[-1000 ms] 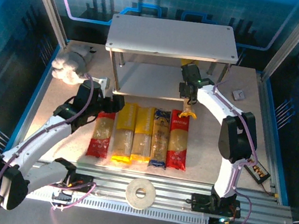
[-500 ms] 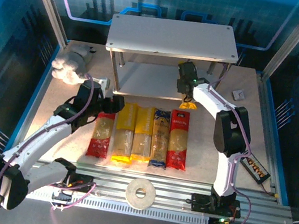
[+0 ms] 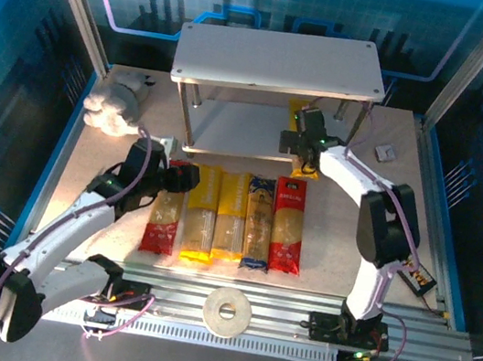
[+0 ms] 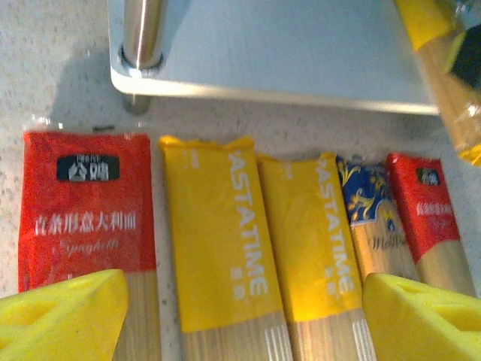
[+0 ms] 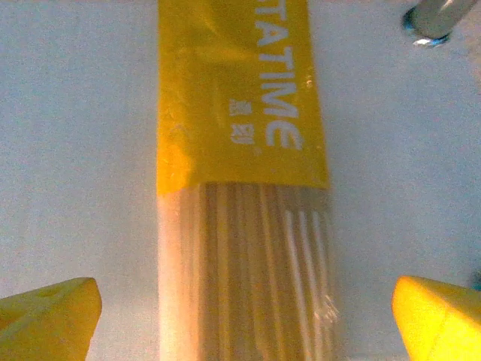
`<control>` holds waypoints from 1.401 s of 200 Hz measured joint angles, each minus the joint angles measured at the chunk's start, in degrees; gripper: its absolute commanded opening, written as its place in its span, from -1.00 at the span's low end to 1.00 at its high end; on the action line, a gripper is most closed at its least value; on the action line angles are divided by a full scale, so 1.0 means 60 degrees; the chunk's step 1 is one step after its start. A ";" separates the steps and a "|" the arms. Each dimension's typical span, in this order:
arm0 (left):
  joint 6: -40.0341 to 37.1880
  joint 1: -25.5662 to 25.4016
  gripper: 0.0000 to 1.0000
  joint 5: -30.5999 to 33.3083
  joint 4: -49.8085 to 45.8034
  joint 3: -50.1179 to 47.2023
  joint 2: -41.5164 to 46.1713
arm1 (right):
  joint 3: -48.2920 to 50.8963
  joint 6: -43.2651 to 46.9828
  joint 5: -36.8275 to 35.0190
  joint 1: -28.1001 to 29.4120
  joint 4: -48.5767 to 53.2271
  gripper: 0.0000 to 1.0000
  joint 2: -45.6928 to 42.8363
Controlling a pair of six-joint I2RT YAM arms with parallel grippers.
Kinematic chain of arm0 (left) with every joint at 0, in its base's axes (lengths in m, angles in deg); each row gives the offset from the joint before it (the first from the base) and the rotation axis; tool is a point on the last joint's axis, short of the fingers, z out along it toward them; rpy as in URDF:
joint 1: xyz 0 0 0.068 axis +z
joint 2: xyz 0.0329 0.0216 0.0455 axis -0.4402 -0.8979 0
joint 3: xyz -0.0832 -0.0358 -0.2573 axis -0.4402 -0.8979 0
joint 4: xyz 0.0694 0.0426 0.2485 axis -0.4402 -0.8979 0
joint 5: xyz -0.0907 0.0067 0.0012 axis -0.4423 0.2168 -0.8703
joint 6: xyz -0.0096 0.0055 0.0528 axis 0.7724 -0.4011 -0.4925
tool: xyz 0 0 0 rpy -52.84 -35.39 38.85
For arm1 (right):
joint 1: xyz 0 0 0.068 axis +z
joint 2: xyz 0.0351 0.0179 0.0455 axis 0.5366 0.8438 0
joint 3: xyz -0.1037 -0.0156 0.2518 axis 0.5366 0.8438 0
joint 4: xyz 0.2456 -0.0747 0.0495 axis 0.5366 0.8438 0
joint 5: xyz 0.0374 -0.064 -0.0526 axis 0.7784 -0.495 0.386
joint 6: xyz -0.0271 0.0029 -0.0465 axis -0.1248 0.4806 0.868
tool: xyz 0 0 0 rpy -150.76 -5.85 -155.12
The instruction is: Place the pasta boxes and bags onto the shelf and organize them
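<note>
Six pasta packs are counted: two red, three yellow and one dark blue. Five of them are laid side by side in one row on the surface (image 3: 332,251), just on the near side of the shelf (image 3: 281,57). From left to right are seen a red pack (image 3: 161,218), a yellow pack (image 3: 200,215), a second yellow pack (image 3: 232,216), the dark blue pack (image 3: 259,221) and the second red pack (image 3: 288,225). The shelf is built of two white boards. On its lower board (image 3: 232,128), at the right end, the third yellow pack (image 5: 240,113) is laid flat. One tape roll (image 3: 227,310) is seen at the near edge, between the two arm bases.

The left gripper (image 4: 240,316) is held spread wide above the far ends of the packs in the row, and nothing is pinched by it. The right gripper (image 5: 244,312) is also spread wide, over the lower board. The third yellow pack is seen between its fingers, with a gap on each side, so it is not gripped.
</note>
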 measured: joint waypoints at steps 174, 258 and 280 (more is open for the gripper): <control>0.2251 -0.0965 0.90 0.2273 -0.1548 -0.1337 -0.1592 | 0.3595 -0.0248 0.1898 0.0200 0.1508 0.99 -0.6568; 0.2743 -0.0965 0.92 0.2514 -0.1096 -0.1570 -0.2291 | 0.3832 -0.0255 0.2069 0.0197 0.1370 0.99 -0.7318; 0.2841 -0.0965 0.75 0.2510 -0.1067 -0.1566 -0.2437 | 0.3956 -0.0255 0.2116 0.0182 0.1362 0.99 -0.7388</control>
